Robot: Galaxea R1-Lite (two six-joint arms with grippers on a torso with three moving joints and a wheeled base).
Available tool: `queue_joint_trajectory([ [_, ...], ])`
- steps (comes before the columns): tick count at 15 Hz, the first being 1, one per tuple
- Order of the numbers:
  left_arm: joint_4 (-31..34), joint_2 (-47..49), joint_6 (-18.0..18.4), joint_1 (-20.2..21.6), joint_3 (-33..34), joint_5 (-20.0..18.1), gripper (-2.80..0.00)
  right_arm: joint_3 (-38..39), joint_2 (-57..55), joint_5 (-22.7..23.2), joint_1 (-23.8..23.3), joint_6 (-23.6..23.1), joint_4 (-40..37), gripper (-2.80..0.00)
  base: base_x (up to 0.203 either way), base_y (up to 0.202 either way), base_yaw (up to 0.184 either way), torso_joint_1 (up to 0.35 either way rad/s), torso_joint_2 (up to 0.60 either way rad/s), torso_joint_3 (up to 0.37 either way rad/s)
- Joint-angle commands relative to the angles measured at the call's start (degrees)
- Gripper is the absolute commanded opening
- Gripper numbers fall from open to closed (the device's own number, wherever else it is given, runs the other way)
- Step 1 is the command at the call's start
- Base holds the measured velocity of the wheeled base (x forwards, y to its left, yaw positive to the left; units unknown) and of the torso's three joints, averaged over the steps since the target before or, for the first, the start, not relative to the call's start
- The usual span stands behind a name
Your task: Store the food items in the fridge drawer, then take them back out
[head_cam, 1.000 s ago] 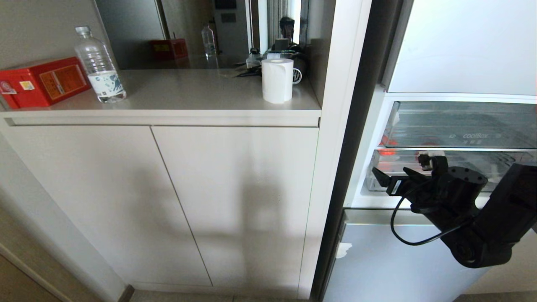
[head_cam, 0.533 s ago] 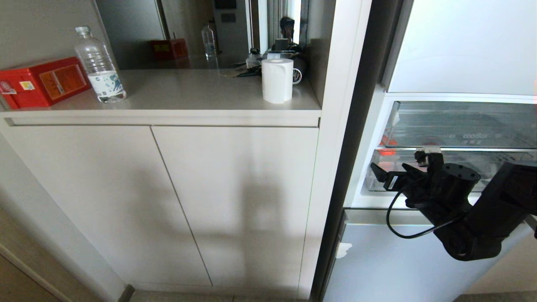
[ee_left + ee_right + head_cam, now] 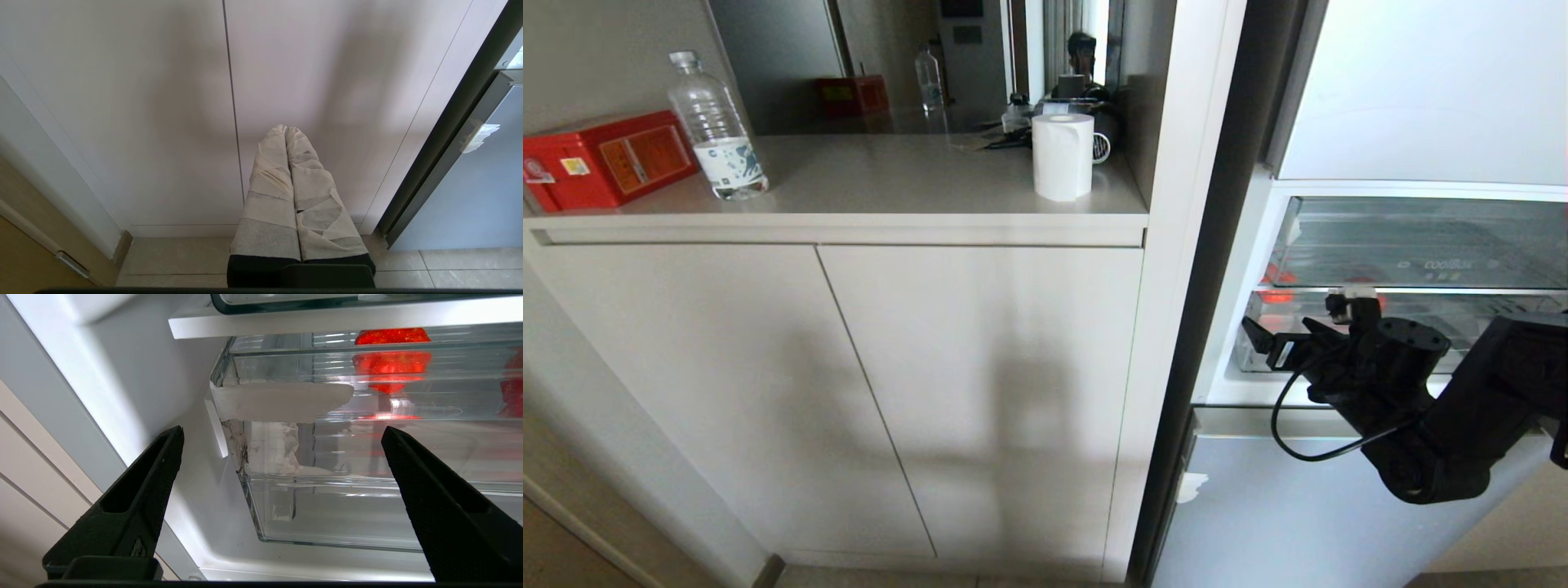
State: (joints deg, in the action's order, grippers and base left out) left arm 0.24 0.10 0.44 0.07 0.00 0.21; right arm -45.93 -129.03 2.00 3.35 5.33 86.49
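Note:
The clear fridge drawer [image 3: 1462, 309] sits low in the open fridge compartment, under a glass shelf. A strip of white tape covers its near corner [image 3: 282, 402]. Red food items [image 3: 1276, 296] glow through its plastic wall. In the right wrist view one item [image 3: 390, 365] shows behind the front lip and another [image 3: 514, 390] sits at the frame's edge. My right gripper [image 3: 1297, 327] [image 3: 282, 432] hovers just in front of the drawer's left front corner, open wide and holding nothing. My left gripper [image 3: 286, 129], its fingers wrapped in tape, hangs shut low before the cabinet doors.
A white cabinet [image 3: 980, 392] stands to the left of the fridge. On its counter are a red box [image 3: 605, 159], a water bottle [image 3: 717, 131] and a paper roll [image 3: 1062, 155]. A pale-blue door panel [image 3: 1258, 506] lies below the drawer, and the glass shelf [image 3: 1421, 245] above it.
My right arm has shifted slightly left, closer to the drawer's front. Its jaws stayed wide open. The left arm has not moved.

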Motion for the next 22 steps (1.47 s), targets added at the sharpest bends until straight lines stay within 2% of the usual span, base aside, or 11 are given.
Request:
queue_joint_trajectory([
  [1,0.0,0.0,0.0,0.0,0.0,0.0,-2.80,0.0,0.0,0.0,0.1,0.0,0.5,0.00,0.000,0.000,0.000,0.000,0.00,0.000],
  [2,0.0,0.0,0.0,0.0,0.0,0.0,-2.80,0.0,0.0,0.0,0.1,0.0,0.5,-2.80,0.000,0.000,0.000,0.000,0.00,0.000],
  [7,0.0,0.0,0.0,0.0,0.0,0.0,-2.80,0.0,-0.1,0.0,1.7,-0.1,0.5,-2.80,0.000,0.000,0.000,0.000,0.00,0.000],
  [10,0.0,0.0,0.0,0.0,0.0,0.1,-2.80,-1.2,-1.4,-2.8,4.2,-0.1,0.5,-2.80,0.000,0.000,0.000,0.000,0.00,0.000],
  [14,0.0,0.1,0.0,0.0,0.0,0.0,-2.80,-0.9,-1.7,-3.2,4.7,-0.1,0.6,-2.80,0.000,0.000,0.000,0.000,0.00,0.000],
  [17,0.0,0.0,0.0,0.0,0.0,0.0,-2.80,2.5,0.9,-3.2,4.7,0.0,0.6,-2.80,0.000,0.000,0.000,0.000,0.00,0.000],
  [22,0.0,0.1,0.0,0.0,0.0,0.0,-2.80,12.4,7.5,-3.0,4.7,0.4,0.7,-2.80,0.000,0.000,0.000,0.000,0.00,0.000],
])
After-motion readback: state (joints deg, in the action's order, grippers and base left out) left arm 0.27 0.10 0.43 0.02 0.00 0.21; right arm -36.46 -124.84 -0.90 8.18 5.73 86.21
